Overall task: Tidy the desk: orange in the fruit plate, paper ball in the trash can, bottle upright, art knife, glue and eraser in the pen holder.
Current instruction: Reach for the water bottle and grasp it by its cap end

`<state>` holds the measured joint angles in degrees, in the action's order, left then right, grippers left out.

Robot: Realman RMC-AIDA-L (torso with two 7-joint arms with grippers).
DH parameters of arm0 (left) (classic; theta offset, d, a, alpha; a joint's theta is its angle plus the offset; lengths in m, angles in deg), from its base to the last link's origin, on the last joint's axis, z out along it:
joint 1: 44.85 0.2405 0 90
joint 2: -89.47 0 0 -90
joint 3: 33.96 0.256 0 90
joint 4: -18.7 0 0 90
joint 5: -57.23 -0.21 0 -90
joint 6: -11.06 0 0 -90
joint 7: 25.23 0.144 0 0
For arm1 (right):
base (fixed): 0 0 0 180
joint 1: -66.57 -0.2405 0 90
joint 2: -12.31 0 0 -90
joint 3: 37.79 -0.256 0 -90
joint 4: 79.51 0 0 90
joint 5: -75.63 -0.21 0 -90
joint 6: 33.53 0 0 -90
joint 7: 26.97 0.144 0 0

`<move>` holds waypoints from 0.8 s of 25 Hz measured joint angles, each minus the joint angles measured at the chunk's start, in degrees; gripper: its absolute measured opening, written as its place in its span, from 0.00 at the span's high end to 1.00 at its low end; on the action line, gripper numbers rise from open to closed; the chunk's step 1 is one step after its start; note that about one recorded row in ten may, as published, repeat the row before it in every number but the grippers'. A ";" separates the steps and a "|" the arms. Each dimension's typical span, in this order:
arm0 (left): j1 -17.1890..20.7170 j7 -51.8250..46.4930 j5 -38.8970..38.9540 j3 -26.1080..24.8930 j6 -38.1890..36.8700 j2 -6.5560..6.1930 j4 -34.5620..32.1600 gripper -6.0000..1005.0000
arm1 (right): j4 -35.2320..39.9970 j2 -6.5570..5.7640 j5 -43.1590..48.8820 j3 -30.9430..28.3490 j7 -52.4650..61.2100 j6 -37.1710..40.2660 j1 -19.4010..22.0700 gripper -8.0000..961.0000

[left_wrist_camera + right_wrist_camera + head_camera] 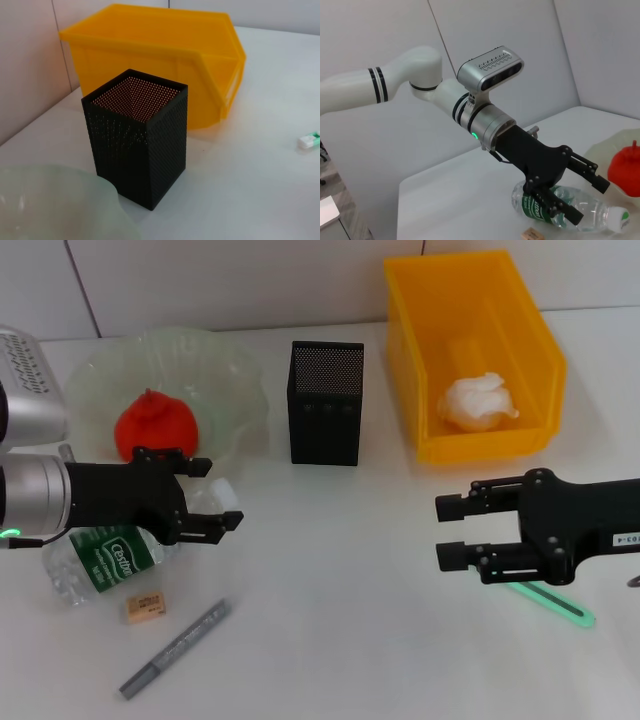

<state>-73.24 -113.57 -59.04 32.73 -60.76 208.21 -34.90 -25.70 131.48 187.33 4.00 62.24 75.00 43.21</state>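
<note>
The clear bottle (pixel 95 560) with a green label lies on its side at the front left, also seen as the bottle (pixel 570 210). My left gripper (pixel 213 496) is open, with its fingers on either side of the bottle's cap end. The orange (pixel 155 425) sits in the pale green fruit plate (pixel 225 375). A paper ball (pixel 478 400) lies inside the yellow trash can (pixel 520 445). The black mesh pen holder (pixel 325 403) stands between them. The tan eraser (pixel 145 607) and grey stick lie near the front edge. My right gripper (pixel 450 531) hangs partly open well above the green art knife.
In the left wrist view the pen holder (pixel 137 135) stands in front of the yellow bin (pixel 160 50), with the plate's rim (pixel 60 200) close by and the art knife's tip (pixel 310 141) farther off. A tiled wall runs behind the white desk.
</note>
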 joint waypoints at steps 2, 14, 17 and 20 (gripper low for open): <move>-0.28 -0.04 -0.01 0.48 0.71 0.00 0.05 0.19 | -0.02 0.00 0.00 -0.06 0.00 -0.01 0.19 0.37; -1.50 -2.87 -1.72 4.71 5.79 -0.14 0.55 0.19 | -0.02 -0.06 0.00 -0.60 0.00 0.02 0.34 0.37; -2.42 -4.60 -3.90 4.74 6.08 -0.07 0.60 0.19 | -0.02 -0.07 0.01 -0.63 0.00 0.02 0.34 0.37; -2.91 -5.35 -5.18 4.76 6.24 -0.01 0.65 0.19 | -0.02 -0.09 0.00 -0.65 0.00 0.01 0.30 0.37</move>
<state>-76.15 -118.92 -64.22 37.49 -54.52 208.20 -34.24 -25.72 131.40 187.33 3.35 62.24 75.01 43.51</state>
